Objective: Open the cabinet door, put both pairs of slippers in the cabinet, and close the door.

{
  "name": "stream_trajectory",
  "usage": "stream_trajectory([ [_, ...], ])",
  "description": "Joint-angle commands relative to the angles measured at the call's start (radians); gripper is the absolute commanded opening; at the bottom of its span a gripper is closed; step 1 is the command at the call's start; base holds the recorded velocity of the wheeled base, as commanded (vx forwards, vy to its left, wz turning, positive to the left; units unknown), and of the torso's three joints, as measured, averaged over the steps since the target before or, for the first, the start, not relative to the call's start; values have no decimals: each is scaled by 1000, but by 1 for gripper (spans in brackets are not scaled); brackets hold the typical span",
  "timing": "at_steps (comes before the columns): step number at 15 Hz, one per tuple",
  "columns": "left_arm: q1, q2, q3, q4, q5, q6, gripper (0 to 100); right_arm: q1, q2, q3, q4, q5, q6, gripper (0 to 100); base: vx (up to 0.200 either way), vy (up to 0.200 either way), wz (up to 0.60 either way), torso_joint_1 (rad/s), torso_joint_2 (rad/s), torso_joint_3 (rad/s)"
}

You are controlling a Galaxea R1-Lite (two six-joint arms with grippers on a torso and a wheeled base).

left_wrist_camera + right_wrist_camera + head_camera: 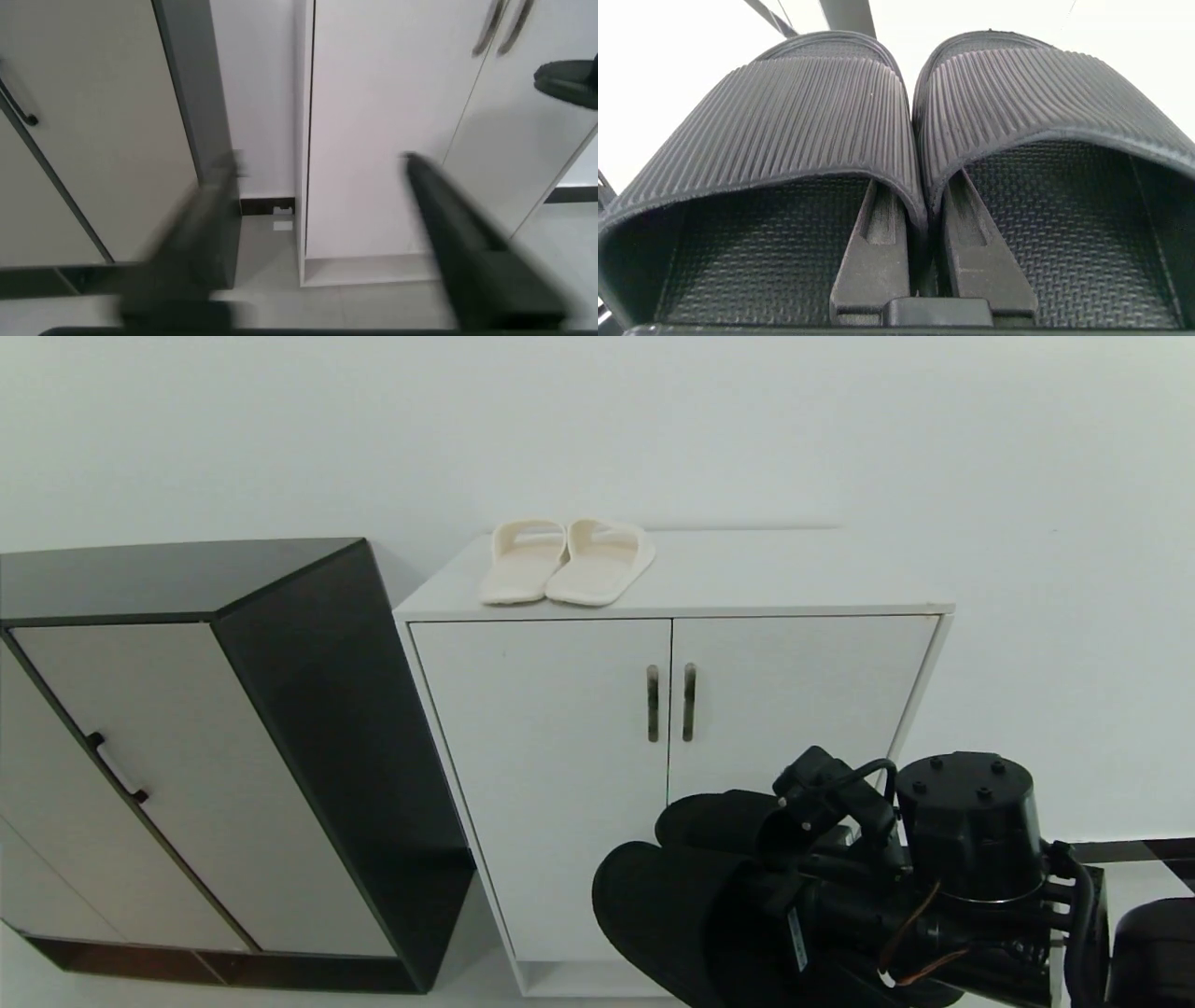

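While the right gripper clamps the black slippers by their adjoining walls, they sit side by side ahead of it, toes toward the closed cabinet; left gripper gapes wide.

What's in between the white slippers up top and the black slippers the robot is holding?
The closed doors of the white cabinet, with their dark handles, lie between the cream slippers and the black slippers, as the head view shows.
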Motion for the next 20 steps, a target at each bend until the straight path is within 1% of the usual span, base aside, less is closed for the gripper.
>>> stream_trajectory([
  [1, 0, 1, 0, 0, 1, 1, 100, 0, 14, 7, -2, 1, 1, 0, 0, 0, 0, -159, 481, 339],
  [3, 0, 1, 0, 0, 3, 1, 100, 2, 14, 47, -70, 1, -2, 0, 0, 0, 0, -139, 471, 322],
  [5, 0, 1, 0, 0, 1, 1, 100, 2, 24, 59, -113, -1, -4, 0, 0, 0, 0, -124, 461, 339],
  [12, 0, 3, 0, 1, -3, 12, 100, 0, 36, 68, -122, -7, -4, 0, 0, 0, 0, -69, 447, 378],
  [15, -4, 21, 0, 1, -2, 2, 100, 0, 45, 77, -128, -7, -5, 0, 0, 0, 0, -7, 198, 186],
  [16, -4, 23, -5, -2, -2, 16, 100, 2, 47, 76, -128, -6, -5, 0, 0, 0, 0, 2, 56, 41],
  [17, -8, 43, -17, 0, -5, 53, 100, 6, 47, 77, -128, -7, -5, 0, 0, 0, 0, 0, 0, 0],
  [18, -15, 116, -97, 0, -25, 35, 100, 11, 45, 77, -128, -7, -5, 0, 0, 0, 0, 0, 0, 0],
  [19, -18, 205, -230, 4, -66, -62, 100, 11, 45, 77, -131, -7, -5, 0, 0, 0, 0, 0, 0, 0],
  [20, -20, 314, -310, 4, -135, -103, 100, 11, 45, 79, -139, -7, -5, 0, 0, 0, 0, 0, 0, 0],
])
